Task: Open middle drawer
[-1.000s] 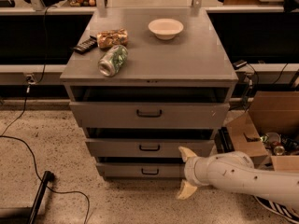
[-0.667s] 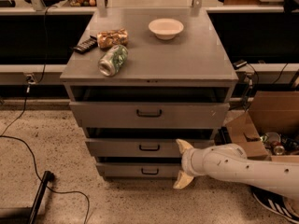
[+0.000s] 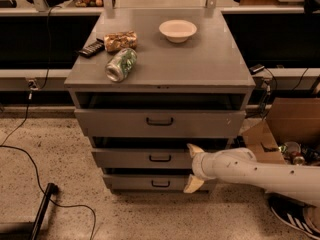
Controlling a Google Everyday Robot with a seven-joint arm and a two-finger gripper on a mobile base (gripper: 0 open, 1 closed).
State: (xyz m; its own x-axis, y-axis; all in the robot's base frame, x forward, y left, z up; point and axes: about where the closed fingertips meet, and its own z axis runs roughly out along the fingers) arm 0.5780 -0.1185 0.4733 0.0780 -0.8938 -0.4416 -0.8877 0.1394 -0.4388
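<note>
Reaching in from the right, your gripper (image 3: 193, 166) is hovering at the cabinet's front. Its fingers (image 3: 195, 149) are spreading wide, one tip up by the top edge of the middle drawer (image 3: 130, 158) and the other down over the bottom drawer (image 3: 135, 182). They are pinching nothing. The handle (image 3: 160, 158) is sitting just left of them, untouched, so you are looking at a task barely begun: the approach is nearly made, while the grasp and the pull are both waiting. The middle drawer is lying between its two neighbours, a dark gap showing above its front; whether it is out at all, you cannot tell from here. The top drawer (image 3: 115, 123) is sitting above it. Farther back, on the surface (image 3: 210, 64), a can (image 3: 120, 64), a snack bag (image 3: 120, 40), a remote (image 3: 90, 48) and a bowl (image 3: 177, 30) are resting, playing no part.
</note>
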